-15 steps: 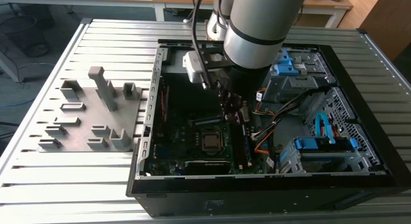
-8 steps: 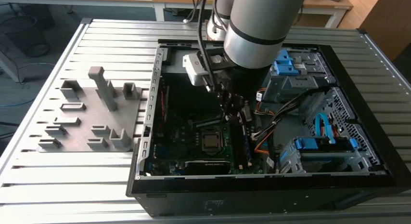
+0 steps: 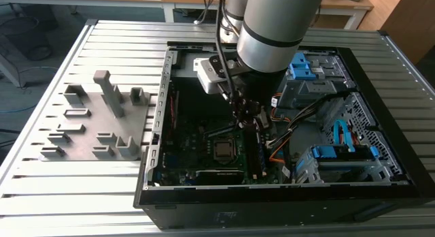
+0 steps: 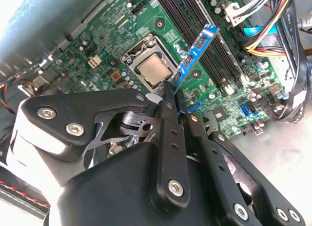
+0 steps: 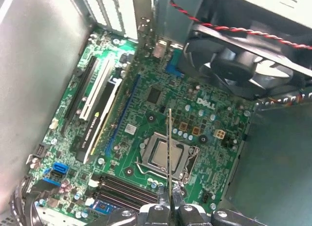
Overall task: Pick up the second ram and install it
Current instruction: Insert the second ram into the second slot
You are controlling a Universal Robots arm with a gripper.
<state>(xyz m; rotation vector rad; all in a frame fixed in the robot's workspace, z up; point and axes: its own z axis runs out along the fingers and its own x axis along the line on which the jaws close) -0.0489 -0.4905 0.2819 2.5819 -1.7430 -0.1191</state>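
Observation:
My gripper (image 4: 173, 95) is shut on one end of the second ram (image 4: 196, 51), a thin blue circuit stick that reaches out from the fingertips. The first wrist view shows the ram (image 5: 169, 143) edge-on, as a thin line over the CPU socket (image 5: 163, 155), with the gripper (image 5: 170, 200) at its base. The stick hangs above the motherboard, between the socket (image 4: 153, 70) and the black memory slots (image 4: 214, 46). It sits in no slot. In the exterior view the gripper (image 3: 248, 120) is down inside the open computer case (image 3: 163, 125).
A grey fixture plate with upright blocks (image 3: 95, 120) lies on the slatted table at the exterior view's left. Inside the case are a fan (image 5: 243, 60), cable bundles (image 4: 273, 31), blue drive bays (image 3: 340, 153) and expansion slots (image 5: 97, 109).

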